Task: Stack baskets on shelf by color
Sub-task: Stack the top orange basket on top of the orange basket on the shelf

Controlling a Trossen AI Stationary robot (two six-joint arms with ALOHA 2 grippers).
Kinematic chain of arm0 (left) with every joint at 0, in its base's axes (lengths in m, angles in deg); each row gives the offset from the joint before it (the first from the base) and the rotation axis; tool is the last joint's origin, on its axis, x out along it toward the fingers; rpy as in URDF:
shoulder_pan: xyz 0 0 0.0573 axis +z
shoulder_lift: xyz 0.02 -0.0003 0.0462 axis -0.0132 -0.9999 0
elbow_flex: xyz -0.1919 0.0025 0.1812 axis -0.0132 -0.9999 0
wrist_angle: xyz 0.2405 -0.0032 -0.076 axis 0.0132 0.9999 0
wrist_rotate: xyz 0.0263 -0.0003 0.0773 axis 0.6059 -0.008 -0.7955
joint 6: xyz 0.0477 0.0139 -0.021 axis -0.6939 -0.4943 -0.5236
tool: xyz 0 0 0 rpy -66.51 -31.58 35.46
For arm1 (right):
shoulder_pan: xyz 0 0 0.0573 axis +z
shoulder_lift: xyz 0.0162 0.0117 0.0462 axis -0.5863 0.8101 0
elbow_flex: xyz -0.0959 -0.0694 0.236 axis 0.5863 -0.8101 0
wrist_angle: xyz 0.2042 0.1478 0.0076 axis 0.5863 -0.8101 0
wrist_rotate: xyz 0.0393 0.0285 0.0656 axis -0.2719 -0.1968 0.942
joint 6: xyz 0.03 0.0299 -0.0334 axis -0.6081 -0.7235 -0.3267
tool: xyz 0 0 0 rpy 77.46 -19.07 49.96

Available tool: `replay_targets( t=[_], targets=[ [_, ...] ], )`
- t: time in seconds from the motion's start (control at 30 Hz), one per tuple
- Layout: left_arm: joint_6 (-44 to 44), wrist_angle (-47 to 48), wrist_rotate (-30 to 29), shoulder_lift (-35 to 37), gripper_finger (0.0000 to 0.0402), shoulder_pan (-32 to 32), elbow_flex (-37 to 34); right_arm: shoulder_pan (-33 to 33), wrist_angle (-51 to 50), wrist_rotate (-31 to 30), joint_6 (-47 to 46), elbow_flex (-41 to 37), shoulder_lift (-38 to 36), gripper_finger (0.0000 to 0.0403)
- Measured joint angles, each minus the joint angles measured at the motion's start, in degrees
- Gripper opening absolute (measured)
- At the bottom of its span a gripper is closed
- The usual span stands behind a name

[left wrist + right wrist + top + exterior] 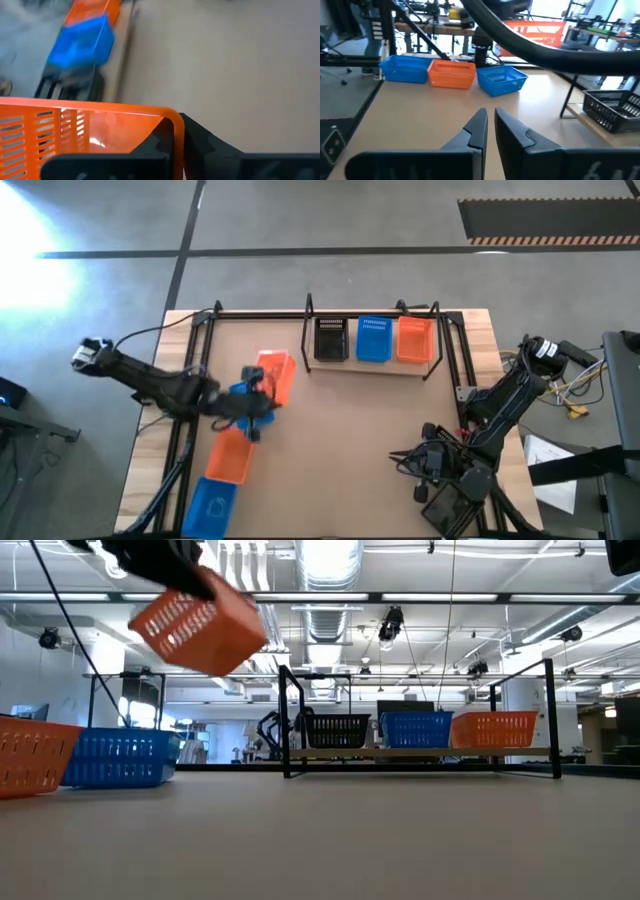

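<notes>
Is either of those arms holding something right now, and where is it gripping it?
Yes. The left gripper is shut on an orange basket, pinching its rim wall near a corner and holding it above the table. The right gripper holds nothing.

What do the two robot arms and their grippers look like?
Both arms are dark, jointed and slim. The left arm has a pale cap at its base and a thin black cable. The right arm carries loose wires. The right gripper has two black, angular, tapering fingers.

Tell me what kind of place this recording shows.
Probably an industrial lab or workshop: exposed ceiling ducts and strip lights, a grey concrete floor around the wooden table, and workbenches behind.
</notes>
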Motion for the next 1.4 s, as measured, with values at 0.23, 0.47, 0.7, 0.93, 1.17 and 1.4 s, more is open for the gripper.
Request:
replay_targets(
  t=[0.23, 0.47, 0.7, 0.93, 1.17, 1.4],
  targets=[
    [0.7, -17.8, -0.2, -14.5, 0.0000, -7.9, 2.9, 0.0, 0.0, -0.9, 0.0, 0.0, 0.0, 0.0027],
    [1.9, -21.0, 7.1, -32.7, 0.0000, -2.8, 14.4, 0.0, -0.1, -1.0, 0.3, 0.0, 0.0, 0.0027],
    [1.9, -18.8, 18.6, -48.3, 0.0000, 0.3, 27.3, 0.0, -0.3, -0.9, -1.1, -0.1, 0.4, 0.0027],
    [1.7, -16.5, 21.1, -57.9, 0.0000, 0.7, 36.3, 0.0, -0.3, -0.9, -1.2, -0.2, 2.4, 0.0027],
    [1.7, -16.4, 21.4, -60.5, 0.0018, 2.0, 39.3, 0.0, -0.4, -0.8, -1.2, -0.3, 4.3, 0.0027],
    [1.2, -16.5, 30.4, -56.4, 0.0120, 3.9, 40.8, 0.0, -0.6, -0.8, -1.8, -0.8, 4.3, 0.0027]
  ],
)
